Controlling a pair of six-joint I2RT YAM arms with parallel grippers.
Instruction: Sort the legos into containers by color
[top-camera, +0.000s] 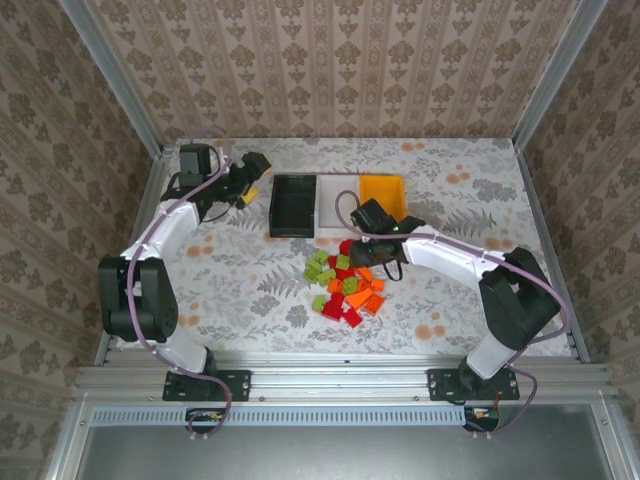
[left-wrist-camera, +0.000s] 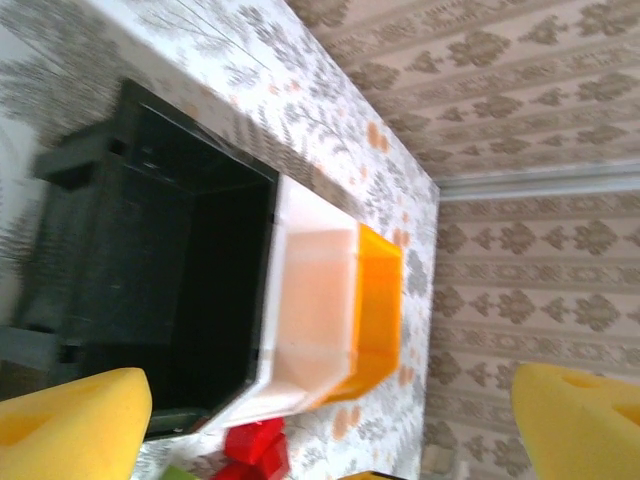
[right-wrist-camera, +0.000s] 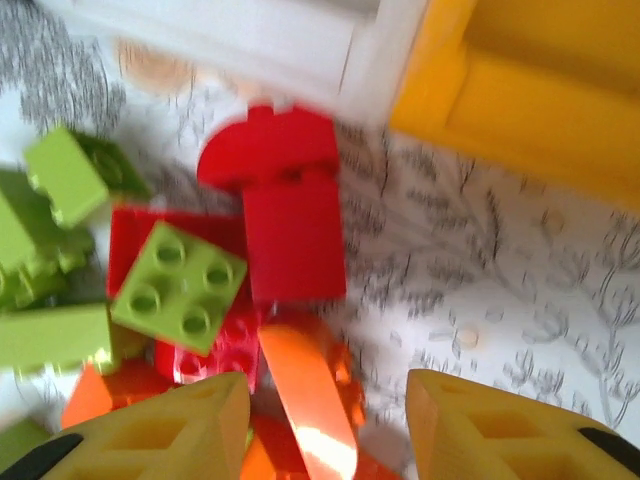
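Nearest me, the bricks (top-camera: 345, 285) lie in one loose heap of red, orange and green near the middle of the table (top-camera: 240, 290), and I judge that none is sorted yet. My right end effector (right-wrist-camera: 328, 385) hangs over the heap's far side, its jaws partly apart and gripping nothing. An orange brick (right-wrist-camera: 305, 400) lies between them and a red brick (right-wrist-camera: 295, 240) just beyond. I take it I am placed there to straddle one small piece. Farther off, toward the far edge, the bins stand joined in a row: black bin (top-camera: 275, 205), white bin (top-camera: 330, 200), orange bin (top-camera: 385, 180). The black and white ones look empty. My left end effector (left-wrist-camera: 330, 392) hovers near the far left corner, just beside the black bin, spread wide and empty, probably to keep out of the right arm's way
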